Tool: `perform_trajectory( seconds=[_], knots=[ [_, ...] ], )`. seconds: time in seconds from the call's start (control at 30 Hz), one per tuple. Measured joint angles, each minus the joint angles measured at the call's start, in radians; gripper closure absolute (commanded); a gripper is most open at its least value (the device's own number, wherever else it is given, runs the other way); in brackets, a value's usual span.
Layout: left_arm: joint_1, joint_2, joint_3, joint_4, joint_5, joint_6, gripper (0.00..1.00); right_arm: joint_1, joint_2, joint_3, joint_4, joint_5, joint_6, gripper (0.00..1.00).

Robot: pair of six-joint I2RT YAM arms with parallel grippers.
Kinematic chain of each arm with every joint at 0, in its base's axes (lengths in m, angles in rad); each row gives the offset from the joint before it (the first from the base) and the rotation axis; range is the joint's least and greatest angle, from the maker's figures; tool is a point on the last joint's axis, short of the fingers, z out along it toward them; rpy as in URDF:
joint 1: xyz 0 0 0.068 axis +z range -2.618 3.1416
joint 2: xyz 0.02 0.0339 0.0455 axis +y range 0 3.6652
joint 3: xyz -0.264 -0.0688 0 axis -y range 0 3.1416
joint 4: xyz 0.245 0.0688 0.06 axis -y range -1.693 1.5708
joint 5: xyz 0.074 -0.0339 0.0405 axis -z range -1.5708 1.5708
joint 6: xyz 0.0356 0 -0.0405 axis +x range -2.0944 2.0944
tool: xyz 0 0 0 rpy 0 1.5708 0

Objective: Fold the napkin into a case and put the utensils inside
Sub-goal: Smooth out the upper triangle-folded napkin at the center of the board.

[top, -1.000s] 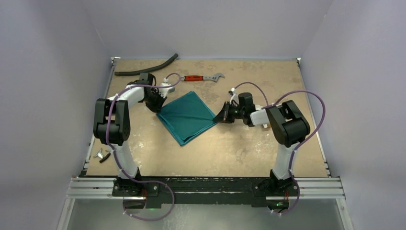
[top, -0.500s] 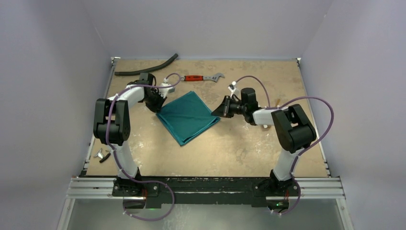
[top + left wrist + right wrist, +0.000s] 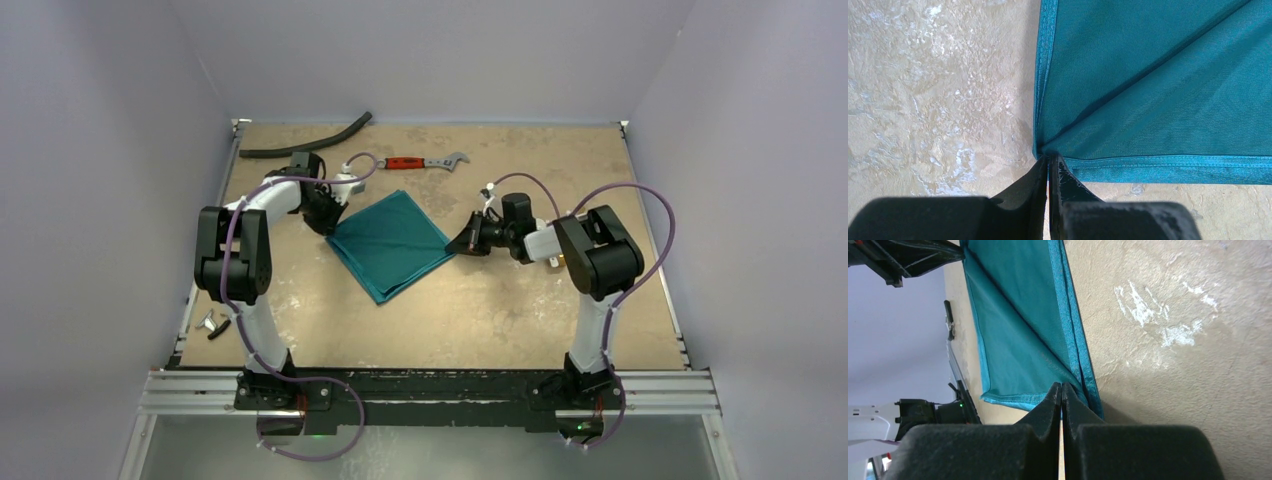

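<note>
Left hand (image 3: 1049, 170) pinched closed on teal napkin (image 3: 1158, 90) corner, creases fanning out, mottled tan table (image 3: 938, 90)

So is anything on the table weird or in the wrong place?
Yes: a red-handled wrench lies at the far edge of the table, a black hose-like strip lies in the far-left corner, and what look like small pliers lie at the left edge. Workshop tools look odd beside the napkin.
</note>
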Motion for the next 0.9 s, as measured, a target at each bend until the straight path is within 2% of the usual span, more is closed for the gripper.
perform_trajectory(
  seconds=[0.2,0.4,0.5,0.57,0.63,0.77,0.9],
  knots=[
    [0.000,-0.008,0.000,-0.013,-0.002,0.003,0.93,-0.003,0.008,0.002,0.013,-0.005,-0.012,1.00],
    [0.000,-0.042,0.000,-0.039,-0.008,0.017,0.85,-0.002,0.005,0.063,-0.079,0.036,-0.081,0.99],
    [0.000,-0.047,0.021,-0.075,-0.007,0.016,0.81,-0.001,-0.029,0.075,-0.143,0.074,-0.116,0.94],
    [0.002,-0.047,0.060,-0.109,-0.003,0.010,0.80,0.005,-0.065,0.075,-0.183,0.091,-0.130,0.83],
    [0.004,-0.047,0.120,-0.138,0.013,-0.001,0.79,0.013,-0.115,0.075,-0.219,0.115,-0.140,0.77],
    [0.009,-0.047,0.221,-0.151,0.055,-0.016,0.79,0.043,-0.218,0.075,-0.250,0.166,-0.146,0.76],
    [0.009,-0.035,0.209,-0.144,0.081,-0.034,0.79,0.101,-0.265,0.071,-0.274,0.226,-0.141,0.77]
  ],
)
